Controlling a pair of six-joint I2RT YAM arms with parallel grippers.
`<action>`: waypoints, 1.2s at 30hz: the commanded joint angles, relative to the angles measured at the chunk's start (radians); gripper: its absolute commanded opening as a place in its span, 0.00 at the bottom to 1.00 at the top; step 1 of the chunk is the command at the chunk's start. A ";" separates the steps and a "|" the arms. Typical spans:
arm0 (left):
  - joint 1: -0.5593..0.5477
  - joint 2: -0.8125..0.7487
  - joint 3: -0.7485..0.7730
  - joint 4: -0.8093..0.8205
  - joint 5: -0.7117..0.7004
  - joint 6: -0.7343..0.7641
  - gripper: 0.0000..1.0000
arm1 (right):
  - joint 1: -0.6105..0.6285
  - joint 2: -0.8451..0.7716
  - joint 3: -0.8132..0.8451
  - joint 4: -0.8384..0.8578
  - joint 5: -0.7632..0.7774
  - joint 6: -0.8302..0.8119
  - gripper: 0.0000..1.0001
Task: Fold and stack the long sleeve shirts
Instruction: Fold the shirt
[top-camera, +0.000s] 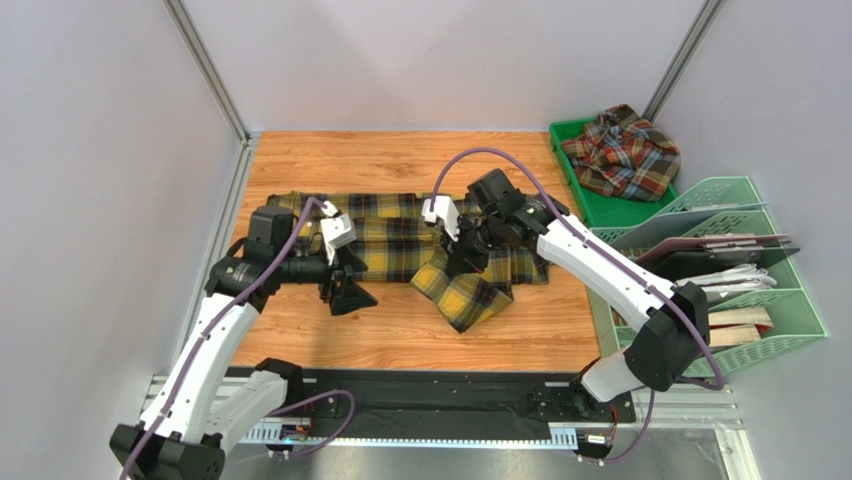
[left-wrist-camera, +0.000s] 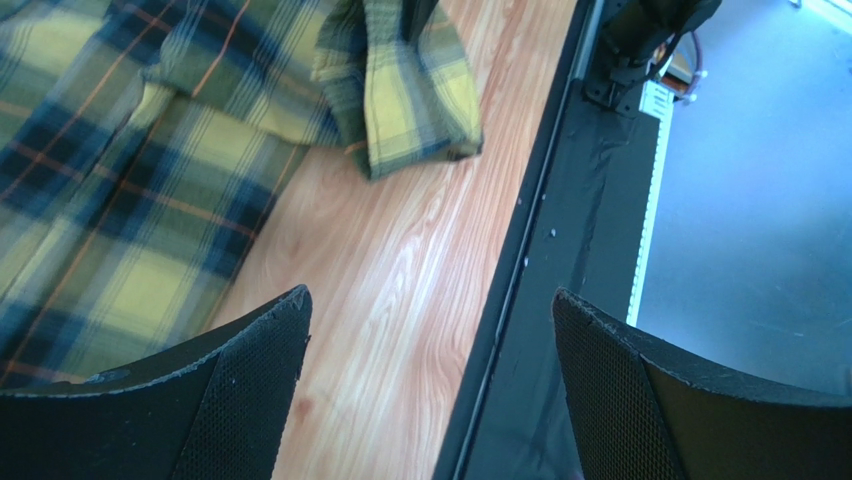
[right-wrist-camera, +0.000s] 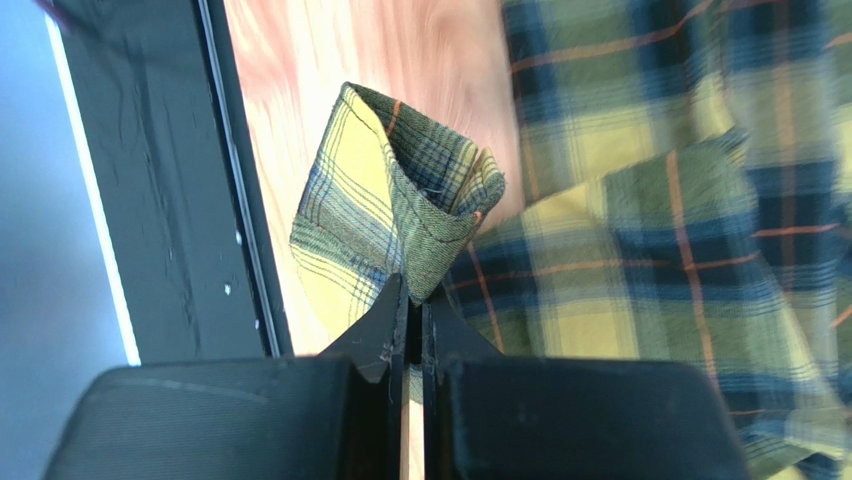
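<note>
The yellow and black check long sleeve shirt (top-camera: 395, 240) lies spread across the wooden table. One sleeve is pulled toward the front, its cuff (top-camera: 470, 298) lifted. My right gripper (top-camera: 466, 262) is shut on that sleeve; in the right wrist view the closed gripper (right-wrist-camera: 415, 292) pinches the cuff fabric (right-wrist-camera: 400, 190). My left gripper (top-camera: 346, 290) hovers open by the shirt's left front edge. In the left wrist view this gripper (left-wrist-camera: 430, 300) has bare wood between its fingers and the shirt (left-wrist-camera: 120, 200) to the left. The rust-red shirt (top-camera: 628, 152) lies crumpled in the green tray.
The green tray (top-camera: 578, 175) stands at the back right. A mint file rack (top-camera: 745, 290) with papers and folders lines the right side. A black strip (top-camera: 430, 400) runs along the table's near edge. White walls close in the left, back and right.
</note>
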 joint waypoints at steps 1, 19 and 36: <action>-0.104 0.110 0.041 0.311 -0.042 -0.227 0.94 | 0.003 -0.071 0.051 0.150 -0.013 0.107 0.00; -0.275 0.295 0.029 0.725 -0.037 -0.563 0.58 | 0.043 -0.220 -0.047 0.342 -0.018 0.181 0.06; -0.333 0.304 0.188 0.288 0.030 0.059 0.00 | 0.044 -0.214 -0.055 0.224 -0.079 0.034 0.82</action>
